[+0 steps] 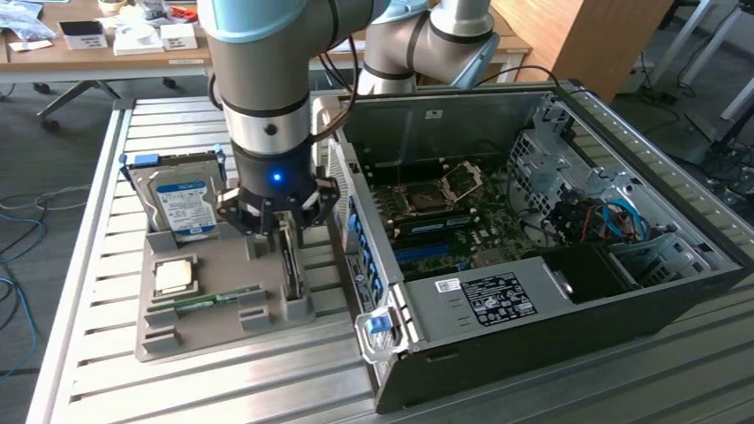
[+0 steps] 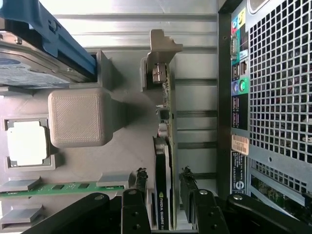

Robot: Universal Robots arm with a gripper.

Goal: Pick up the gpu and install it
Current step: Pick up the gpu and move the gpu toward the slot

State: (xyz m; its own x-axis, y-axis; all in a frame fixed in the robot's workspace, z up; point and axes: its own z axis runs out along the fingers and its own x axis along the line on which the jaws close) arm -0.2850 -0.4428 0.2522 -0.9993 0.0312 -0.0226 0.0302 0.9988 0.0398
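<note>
Gripper (image 2: 164, 178) spread wide: fingers (image 2: 140, 178) straddle gpu (image 2: 163, 161), gap visible on each side, nothing pinched. gpu stands on edge in slot of grey holder (image 1: 200, 331), directly under gripper. Same holder, just beside gripper: CPU chip (image 1: 175, 276), RAM strip (image 1: 218, 299), and hard drive (image 1: 183, 203) upright at holder's far end. On gripper's other side, close by, open PC case (image 1: 531, 291), motherboard exposed. All on slatted worktop (image 1: 94, 380).

1. The gpu (image 1: 291, 274) stands edge-on, its upper part hidden behind the gripper (image 1: 282, 237)
2. The hard drive (image 2: 29, 68) runs off the wrist view's edge
3. Print on the power supply label (image 1: 495, 299) is too small to read
</note>
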